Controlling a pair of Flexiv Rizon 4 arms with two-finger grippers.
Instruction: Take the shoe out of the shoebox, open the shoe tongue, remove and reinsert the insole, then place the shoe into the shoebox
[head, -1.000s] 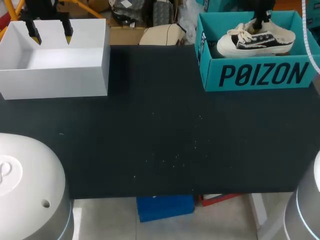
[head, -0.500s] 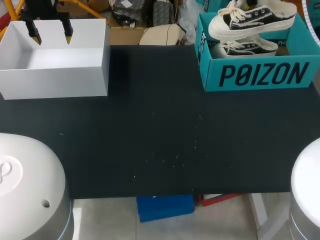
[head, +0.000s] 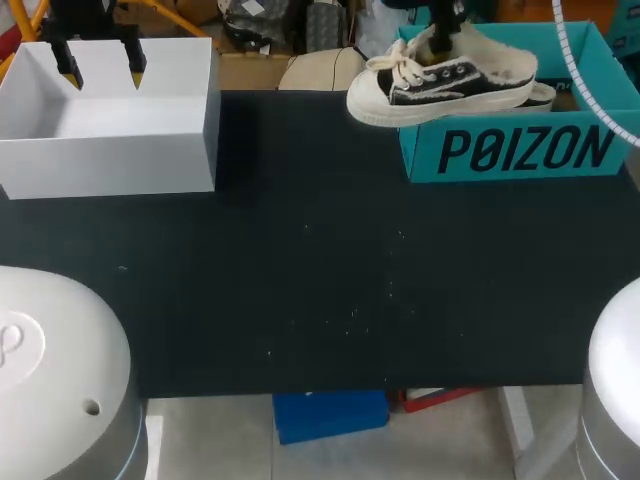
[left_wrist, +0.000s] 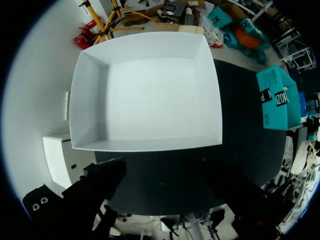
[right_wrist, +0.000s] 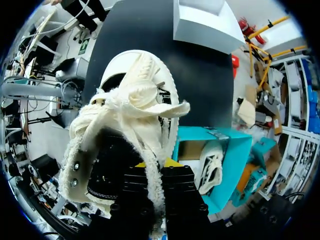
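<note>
A black-and-cream shoe (head: 440, 85) hangs in the air over the left front corner of the teal shoebox (head: 520, 150), toe pointing left. My right gripper (head: 445, 22) is shut on the shoe's upper near the laces. In the right wrist view the shoe (right_wrist: 127, 125) hangs from that gripper (right_wrist: 162, 167) above the black table. A second shoe (right_wrist: 212, 167) lies inside the teal shoebox (right_wrist: 227, 145); its sole (head: 545, 95) shows behind the held shoe. My left gripper (head: 100, 68) stands open above the white box (head: 110, 120), with nothing between its fingers.
The white box (left_wrist: 145, 90) is open-topped and holds nothing, at the table's far left. The teal shoebox (left_wrist: 277, 97) stands at the far right. The black table (head: 320, 270) stretches between and in front of the two boxes.
My right gripper lifted the shoe up out of the teal shoebox, then carried it left past the box's left wall. The second shoe stayed inside. The left arm kept still.
</note>
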